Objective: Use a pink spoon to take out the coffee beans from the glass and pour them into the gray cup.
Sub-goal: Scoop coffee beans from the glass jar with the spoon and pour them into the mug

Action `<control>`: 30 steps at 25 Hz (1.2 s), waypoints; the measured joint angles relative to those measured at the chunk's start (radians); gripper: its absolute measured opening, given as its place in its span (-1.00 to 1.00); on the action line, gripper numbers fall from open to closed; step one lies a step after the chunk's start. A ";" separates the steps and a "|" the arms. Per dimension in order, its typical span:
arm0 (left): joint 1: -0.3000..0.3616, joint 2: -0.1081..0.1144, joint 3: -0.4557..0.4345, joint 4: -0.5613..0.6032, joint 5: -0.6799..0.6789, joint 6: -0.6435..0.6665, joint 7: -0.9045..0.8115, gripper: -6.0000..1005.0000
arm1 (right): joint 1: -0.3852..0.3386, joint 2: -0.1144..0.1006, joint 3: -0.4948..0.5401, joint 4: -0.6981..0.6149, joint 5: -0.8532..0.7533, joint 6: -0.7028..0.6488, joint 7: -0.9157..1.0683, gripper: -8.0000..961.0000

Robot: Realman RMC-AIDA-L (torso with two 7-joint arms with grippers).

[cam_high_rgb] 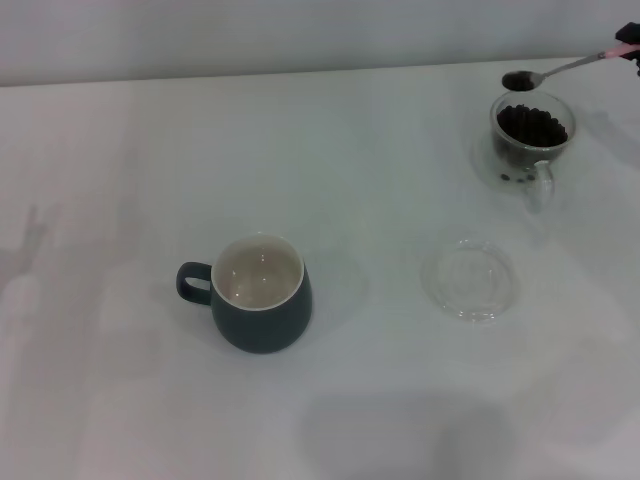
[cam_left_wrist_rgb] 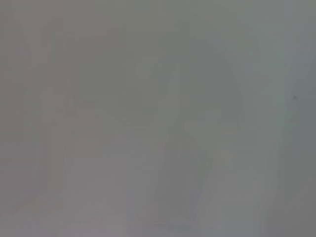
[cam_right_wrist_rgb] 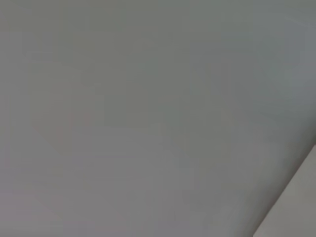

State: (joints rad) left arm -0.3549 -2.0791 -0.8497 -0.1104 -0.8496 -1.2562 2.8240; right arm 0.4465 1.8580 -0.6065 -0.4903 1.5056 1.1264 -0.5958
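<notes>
Going from the left of the head view, the left hand is nowhere to be seen; its wrist view shows only a blank grey surface, and it is wide open, held clear above the table.

The gray cup (cam_high_rgb: 262, 293) stands upright on the white table (cam_high_rgb: 120, 400), a little left of centre at about seven o'clock from the middle of the view, its loop handle pointing to nine o'clock. Its cream inside looks bare: no beans show in it, so by my reading no pour has landed there yet.

Further right, at about four o'clock from centre, a flat clear glass dish (cam_high_rgb: 470, 279) lies on the table, well apart from both cups and with nothing visible in it.

At two o'clock, near the far right corner, sits the glass (cam_high_rgb: 531, 133), upright, handle turned towards the camera, with a dark heap of coffee beans (cam_high_rgb: 532, 124) in it. Two or three stray beans seem to lie low down by its near wall, though whether inside or outside it I cannot tell.

Just above the glass's far rim hangs the pink spoon (cam_high_rgb: 560, 68), bowl dark with what looks like a scoop of beans, stem slanting up to three o'clock. The right hand (cam_high_rgb: 630, 42) is clamped on its pink end at the picture's edge, mostly out of view.

So the task looks early: one scoop lifted, the carry across to the gray cup and the tipping still to do, and much left in the glass.
</notes>
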 joint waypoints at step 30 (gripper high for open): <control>0.054 -0.007 0.014 -0.011 0.012 0.007 0.000 0.75 | 0.105 0.144 -0.277 -0.015 -0.015 0.166 0.009 -0.68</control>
State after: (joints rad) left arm -0.3005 -2.0863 -0.8360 -0.1211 -0.8374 -1.2494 2.8240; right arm 0.5518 2.0015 -0.8833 -0.5054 1.4909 1.2920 -0.5865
